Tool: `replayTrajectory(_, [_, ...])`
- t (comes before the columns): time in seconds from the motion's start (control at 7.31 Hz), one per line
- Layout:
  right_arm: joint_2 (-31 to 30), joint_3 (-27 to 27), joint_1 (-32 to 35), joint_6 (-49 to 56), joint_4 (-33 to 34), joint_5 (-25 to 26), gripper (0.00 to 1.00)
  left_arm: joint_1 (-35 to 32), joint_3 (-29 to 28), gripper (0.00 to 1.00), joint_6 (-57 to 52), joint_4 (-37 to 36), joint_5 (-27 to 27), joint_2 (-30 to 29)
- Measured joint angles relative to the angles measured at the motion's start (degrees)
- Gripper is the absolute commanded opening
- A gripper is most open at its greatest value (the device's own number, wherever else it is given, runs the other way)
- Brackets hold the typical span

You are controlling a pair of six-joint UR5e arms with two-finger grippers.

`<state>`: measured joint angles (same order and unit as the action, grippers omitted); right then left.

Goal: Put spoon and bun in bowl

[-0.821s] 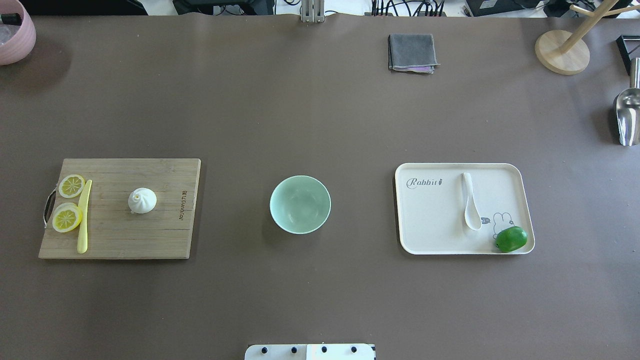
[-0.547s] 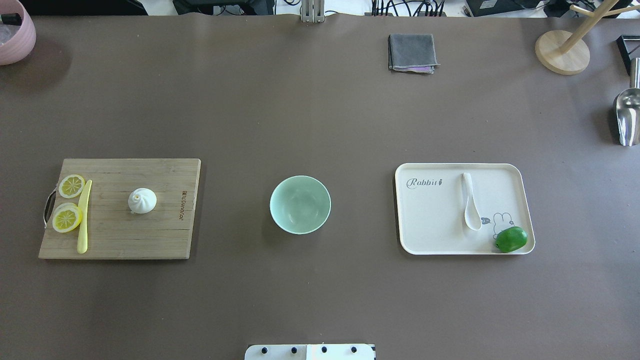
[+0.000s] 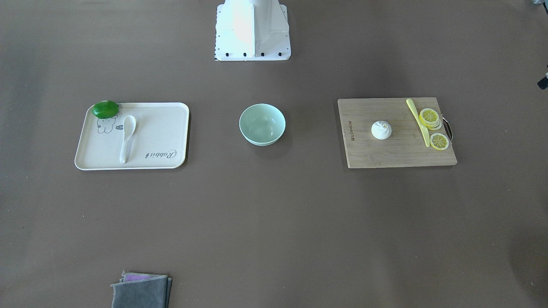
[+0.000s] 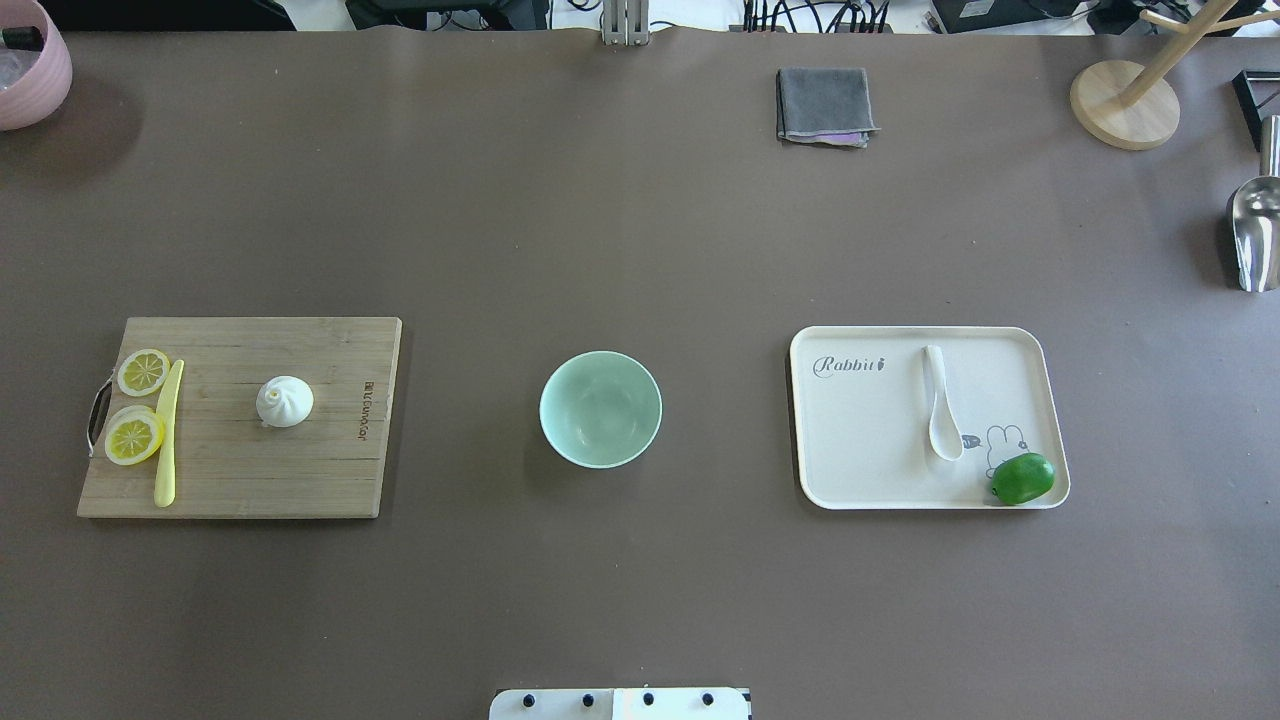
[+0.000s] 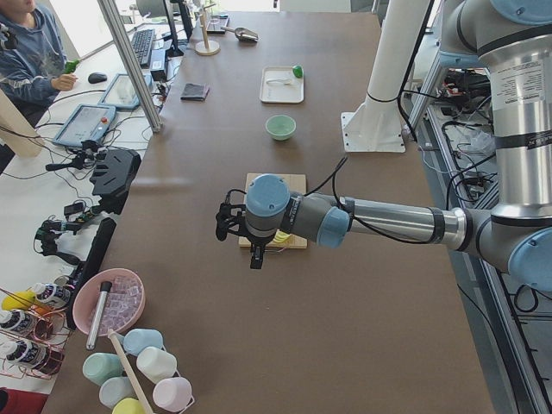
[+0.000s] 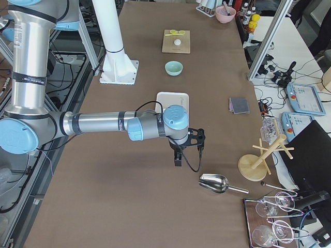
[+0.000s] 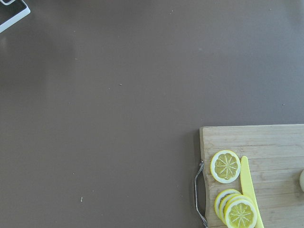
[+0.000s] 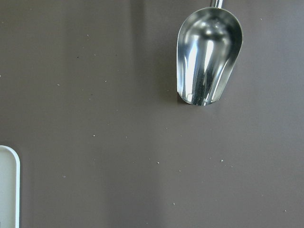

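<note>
The white spoon point(image 4: 940, 410) lies on the cream tray point(image 4: 860, 450), scoop toward the robot; it also shows in the front-facing view point(image 3: 126, 137). The white bun point(image 4: 285, 401) sits on the wooden cutting board point(image 4: 300, 470). The mint-green bowl point(image 4: 600, 409) stands empty between them. My left gripper point(image 5: 255, 257) hangs above the table just beyond the board's handle end. My right gripper point(image 6: 178, 157) hangs above the table between the tray and a metal scoop. Both show only in the side views, and both are open.
Lemon slices point(image 4: 135, 437) and a pale-yellow knife point(image 4: 167, 435) lie on the board's left side. A green fruit point(image 4: 1022, 478) sits in the tray's corner. The metal scoop point(image 4: 1252, 235), a wooden stand point(image 4: 1125, 105), a grey cloth point(image 4: 825, 105) and a pink bowl point(image 4: 30, 70) line the table's edges.
</note>
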<state>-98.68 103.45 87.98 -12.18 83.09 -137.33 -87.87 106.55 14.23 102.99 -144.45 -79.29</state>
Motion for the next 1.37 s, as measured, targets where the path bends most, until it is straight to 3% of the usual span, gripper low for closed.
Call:
replayTrajectory(0.41, [-0.1, 0.0, -1.0, -0.4, 0.0, -1.0, 1.0, 0.1, 0.3, 0.98, 0.2, 1.2, 0.0, -0.2])
replayTrajectory(0.82, [0.1, 0.3, -4.0, -1.1, -0.9, -2.2, 1.0, 0.4, -1.4, 0.98, 0.3, 11.6, -2.3, 1.1])
replayTrajectory(1.09, [0.3, 0.8, -10.9, -10.1, -8.4, -2.4, 1.0, 2.2, -1.5, 0.97, 7.3, 19.2, -3.9, 1.5])
replayTrajectory(1.37, [0.6, 1.0, -20.8, -26.8, -20.2, 1.7, 0.95, 10.8, -1.4, 0.92, 19.1, 23.9, -1.1, -1.7])
